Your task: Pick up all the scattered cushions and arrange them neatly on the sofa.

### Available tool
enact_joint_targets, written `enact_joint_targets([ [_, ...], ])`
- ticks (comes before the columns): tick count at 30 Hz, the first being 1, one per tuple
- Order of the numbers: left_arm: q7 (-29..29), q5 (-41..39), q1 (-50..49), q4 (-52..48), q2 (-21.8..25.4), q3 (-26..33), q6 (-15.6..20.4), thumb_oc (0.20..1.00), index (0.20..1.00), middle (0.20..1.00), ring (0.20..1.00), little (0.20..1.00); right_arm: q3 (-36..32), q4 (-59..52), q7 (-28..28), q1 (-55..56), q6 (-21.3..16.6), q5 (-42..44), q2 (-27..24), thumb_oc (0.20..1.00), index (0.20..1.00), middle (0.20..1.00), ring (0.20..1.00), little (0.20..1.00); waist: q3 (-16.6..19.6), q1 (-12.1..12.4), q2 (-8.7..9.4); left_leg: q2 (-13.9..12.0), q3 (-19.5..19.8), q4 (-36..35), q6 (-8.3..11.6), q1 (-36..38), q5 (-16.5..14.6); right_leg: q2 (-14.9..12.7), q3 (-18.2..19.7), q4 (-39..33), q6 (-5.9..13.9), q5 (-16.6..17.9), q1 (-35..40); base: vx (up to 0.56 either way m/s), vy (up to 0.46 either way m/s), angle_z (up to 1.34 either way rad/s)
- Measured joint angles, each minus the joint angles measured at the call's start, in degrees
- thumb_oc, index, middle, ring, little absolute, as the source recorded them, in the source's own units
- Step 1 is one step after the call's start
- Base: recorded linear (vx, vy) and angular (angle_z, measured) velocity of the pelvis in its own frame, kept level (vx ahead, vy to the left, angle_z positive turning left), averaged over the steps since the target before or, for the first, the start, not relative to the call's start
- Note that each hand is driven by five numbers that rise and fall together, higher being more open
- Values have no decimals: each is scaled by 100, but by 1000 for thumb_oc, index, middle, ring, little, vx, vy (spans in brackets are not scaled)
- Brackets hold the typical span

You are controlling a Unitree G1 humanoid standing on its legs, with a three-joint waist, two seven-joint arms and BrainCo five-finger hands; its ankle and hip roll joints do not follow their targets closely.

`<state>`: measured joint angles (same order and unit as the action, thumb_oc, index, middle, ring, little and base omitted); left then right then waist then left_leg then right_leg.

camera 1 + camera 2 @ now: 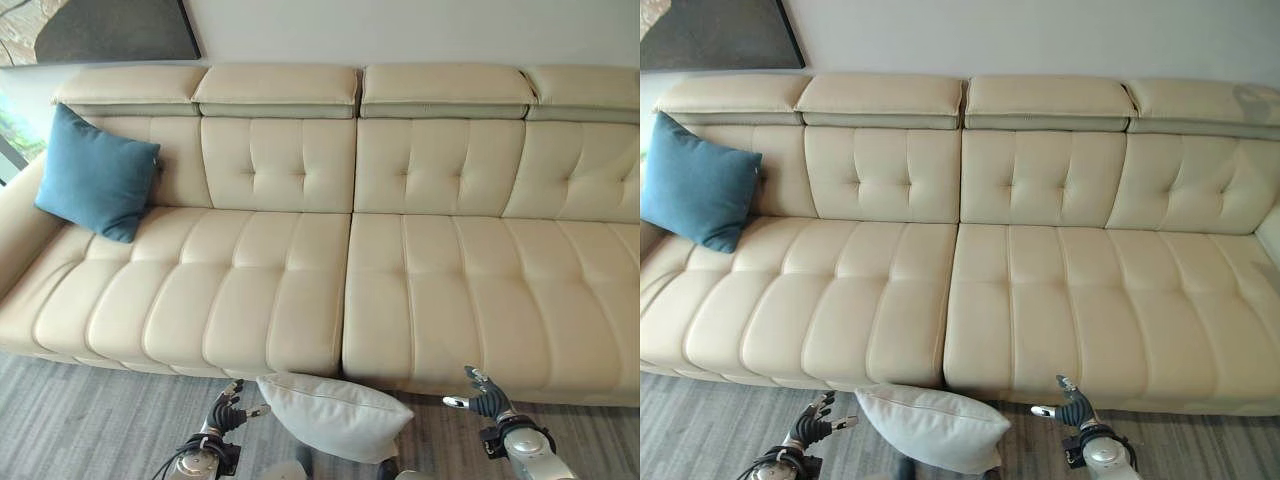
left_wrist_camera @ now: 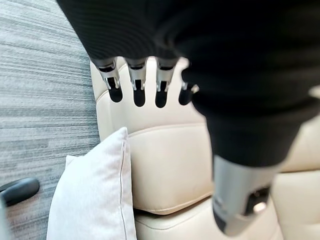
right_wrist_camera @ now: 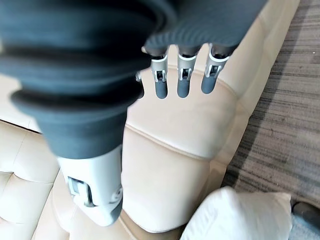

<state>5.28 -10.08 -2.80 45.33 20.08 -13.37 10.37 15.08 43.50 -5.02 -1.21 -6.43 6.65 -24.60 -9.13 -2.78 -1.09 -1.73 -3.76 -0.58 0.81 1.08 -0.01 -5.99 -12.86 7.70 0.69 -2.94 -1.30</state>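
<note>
A white cushion (image 1: 335,415) lies on the floor, leaning against the front of the cream sofa (image 1: 300,290) near its middle; it also appears as the white cushion (image 2: 95,195) and white cushion (image 3: 240,215) in the wrist views. A blue cushion (image 1: 95,172) stands propped in the sofa's far left corner. My left hand (image 1: 228,412) hovers just left of the white cushion, fingers straight and apart from it. My right hand (image 1: 483,397) is to the cushion's right, open and holding nothing. Both hands' fingers (image 2: 137,85) and fingers (image 3: 182,75) point toward the sofa's seat edge.
Grey striped carpet (image 1: 90,420) runs in front of the sofa. The sofa's seats (image 1: 480,290) are bare from the middle to the right end. A dark framed picture (image 1: 110,28) hangs on the wall at upper left.
</note>
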Motion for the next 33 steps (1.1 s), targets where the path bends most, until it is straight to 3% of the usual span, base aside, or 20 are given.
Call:
enact_joint_targets([
  [3,90,0,164,67,104,12,7,1000,1000,1000,1000,1000,-1,142,-33,-177,41,-3,126,1000,1000,1000,1000,1000,-79,7,106,177,-139,-114,-159,-14,111,-153,205,4,219,94,-172,-86,96,-26],
  [5,156,-2,224,100,159,49,12,1000,1000,1000,1000,1000,-1,189,-83,-262,75,-2,154,1000,1000,1000,1000,1000,-150,5,155,348,-205,-194,-156,-157,142,-325,358,-100,458,148,-385,-198,96,-23],
  [7,203,-4,456,136,284,51,58,1000,1000,1000,1000,1000,11,485,-141,-582,73,1,218,1000,1000,1000,1000,1000,-354,88,241,442,-389,97,-233,-627,167,-434,554,54,594,331,-871,-365,53,-23],
  [8,291,-41,841,253,286,72,70,1000,1000,1000,1000,1000,5,660,-237,-963,67,18,210,1000,1000,1000,1000,1000,-583,112,254,444,-462,548,-306,-1278,210,-460,602,283,609,348,-1413,-348,2,-13],
  [10,437,-257,1982,449,439,48,159,1000,1000,1000,1000,1000,10,1015,-369,-2078,73,130,170,1000,1000,1000,1000,1000,-1642,166,218,438,-472,1277,-283,-2331,152,-540,694,911,472,410,-2376,-314,-79,14],
  [12,540,-333,2363,560,449,-58,223,1000,1000,1000,1000,1000,81,1128,-455,-2583,25,188,162,1000,1000,1000,1000,1000,-2129,151,215,397,-455,1563,-234,-2672,136,-518,759,1180,415,436,-2740,-313,-95,2],
  [14,677,-515,3033,996,597,-420,315,1000,1000,1000,1000,1000,314,1556,-686,-3437,-32,471,87,1000,1000,1000,1000,1000,-2234,144,165,302,-439,2151,-315,-3737,-41,-435,952,1794,324,288,-3743,-236,-49,19],
  [15,748,-659,3578,1141,707,-478,307,1000,1000,1000,1000,1000,405,1767,-852,-4111,-66,600,58,1000,1000,1000,1000,1000,-2469,65,234,256,-451,2712,-192,-4514,-171,-463,957,2060,203,330,-4470,-179,-35,11],
  [17,847,-744,4021,1343,769,-788,293,1000,1000,1000,1000,1000,719,2070,-996,-4836,-99,810,11,1000,1000,1000,1000,1000,-2492,51,235,42,-452,3525,-332,-5376,-389,-358,997,2745,140,195,-5326,-131,-12,-11],
  [21,925,-752,4622,1346,731,-1019,357,1000,1000,1000,1000,1000,987,2111,-1150,-5334,-118,1012,23,1000,1000,1000,1000,1000,-2469,-13,245,-47,-442,3776,-320,-5942,-393,-302,1028,3008,93,180,-5917,-100,-8,-7],
  [23,1137,-725,5703,1622,905,-1444,364,1000,1000,1000,1000,1000,1404,1829,-1289,-6108,-137,1170,225,1000,1000,1000,1000,1000,-2462,-83,247,-106,-316,4112,-284,-6949,-368,-224,992,3277,32,219,-6881,-44,11,-7],
  [24,1137,-725,5703,1622,905,-1444,364,1000,1000,1000,1000,1000,1404,1829,-1289,-6108,-137,1170,225,1000,1000,1000,1000,1000,-2462,-83,247,-106,-316,4112,-284,-6949,-368,-224,992,3277,32,219,-6881,-3,10,4],
  [25,1361,-688,6466,2061,922,-1591,289,1000,1000,1000,1000,1000,1526,1729,-1450,-6547,-248,1321,597,953,953,953,953,953,-2463,-120,244,-134,-300,4348,-282,-7390,-368,-220,996,3564,-93,188,-7357,13,5,4],
  [26,1460,-698,6552,2059,945,-1584,250,1000,1000,1000,1000,1000,1553,1687,-1491,-6582,-272,1398,672,382,382,382,382,382,-2463,-111,243,-134,-299,4332,-277,-7415,-364,-220,993,3569,-106,191,-7387,15,8,6],
  [27,1571,-703,6709,2082,969,-1656,130,890,890,890,890,890,1553,1680,-1607,-6629,-253,1596,738,200,200,200,200,200,-2459,-91,240,-110,-282,4307,-275,-7403,-362,-226,994,3581,-112,187,-7391,14,3,5],
  [28,1743,-707,6958,2058,959,-1688,83,200,200,200,200,200,1461,1648,-1738,-6735,-304,1859,923,200,200,200,200,200,-2450,-76,238,-105,-248,4284,-251,-7407,-344,-227,974,3597,-138,170,-7396,13,9,8],
  [33,2092,-728,6551,1136,910,-1677,63,200,200,200,200,200,1116,1215,-1826,-6403,-336,2177,873,200,200,200,200,200,-2445,59,227,-13,-165,3998,-190,-7287,-208,-273,929,3538,-170,181,-7321,6,13,11],
])
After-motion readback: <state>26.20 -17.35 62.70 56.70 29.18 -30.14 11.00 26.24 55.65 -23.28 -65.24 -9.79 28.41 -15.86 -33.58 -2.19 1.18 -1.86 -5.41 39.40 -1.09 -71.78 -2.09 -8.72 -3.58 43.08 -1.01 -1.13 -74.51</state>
